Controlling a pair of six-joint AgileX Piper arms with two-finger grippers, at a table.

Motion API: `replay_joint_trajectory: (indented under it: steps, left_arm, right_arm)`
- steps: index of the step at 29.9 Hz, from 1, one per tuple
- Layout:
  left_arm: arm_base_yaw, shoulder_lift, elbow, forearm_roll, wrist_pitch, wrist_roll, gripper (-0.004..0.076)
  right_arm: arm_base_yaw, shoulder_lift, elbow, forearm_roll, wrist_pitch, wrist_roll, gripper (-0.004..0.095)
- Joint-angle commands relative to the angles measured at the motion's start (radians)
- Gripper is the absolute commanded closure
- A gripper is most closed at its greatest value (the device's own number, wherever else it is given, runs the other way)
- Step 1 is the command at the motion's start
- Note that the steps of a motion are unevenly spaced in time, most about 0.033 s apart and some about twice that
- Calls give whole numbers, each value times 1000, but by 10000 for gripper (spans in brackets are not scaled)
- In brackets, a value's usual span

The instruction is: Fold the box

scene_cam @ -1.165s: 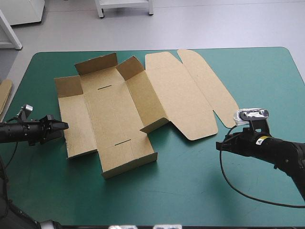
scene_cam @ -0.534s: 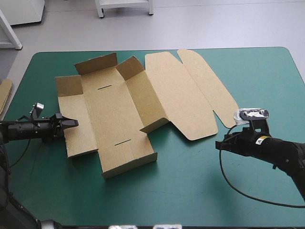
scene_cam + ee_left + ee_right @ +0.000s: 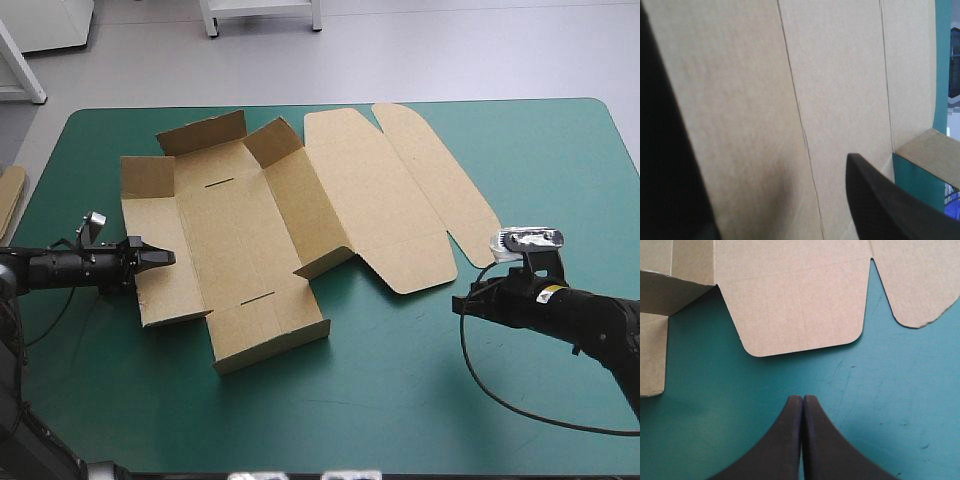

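The brown box (image 3: 240,235) lies opened out left of the table's middle. Its far flaps (image 3: 205,132) and a short flap (image 3: 325,262) near the middle stand raised, and the lid panels (image 3: 385,190) lie flat to the right. My left gripper (image 3: 152,258) comes in low from the left, one finger over and one under the box's left side panel (image 3: 170,285). In the left wrist view that gripper (image 3: 767,157) is open, with brown board (image 3: 840,75) filling the space ahead of it. My right gripper (image 3: 462,303) is held shut above the teal-green cover. The lid's rounded flap (image 3: 795,305) lies just ahead of its tips (image 3: 802,399).
An edge of more brown board (image 3: 8,200) shows at the table's left edge. Bare teal-green cover (image 3: 380,390) stretches along the front of the table and to the right of the lid.
My left gripper has slid right from beside the box around the edge of its left side panel. That panel's outer edge has shifted slightly. The right arm has not moved.
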Motion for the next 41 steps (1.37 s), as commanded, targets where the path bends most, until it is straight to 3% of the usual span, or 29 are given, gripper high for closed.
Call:
replay_joint_trajectory:
  steps: [1, 4, 7, 8, 16, 25, 37, 41]
  left_arm:
    - [-15, -34, -22, -39, 111, -14, 374]
    - [-24, -34, -23, -49, 111, -16, 510]
    - [-32, -34, -24, -56, 111, -16, 718]
    - [-33, -34, -24, -59, 111, -16, 729]
    - [-55, -73, -37, -49, 111, -77, 732]
    - [-163, -177, -271, 184, 111, -312, 732]
    - [-500, -195, -554, 714, 109, -416, 732]
    - [-534, -195, -606, 826, 107, -417, 732]
  right_arm:
    - [-1, -8, -33, 21, -36, -12, 927]
    - [-1, -8, -33, 21, -34, -12, 927]
    - [-1, -8, -33, 21, -33, -12, 927]
    - [-1, -8, -33, 21, -33, -12, 927]
    - [-1, -8, -33, 21, -31, -12, 927]
    - [-1, -8, -33, 18, -16, -12, 927]
    - [-1, 17, -33, 21, -8, -12, 927]
    - [-1, 26, -33, 25, 2, -12, 927]
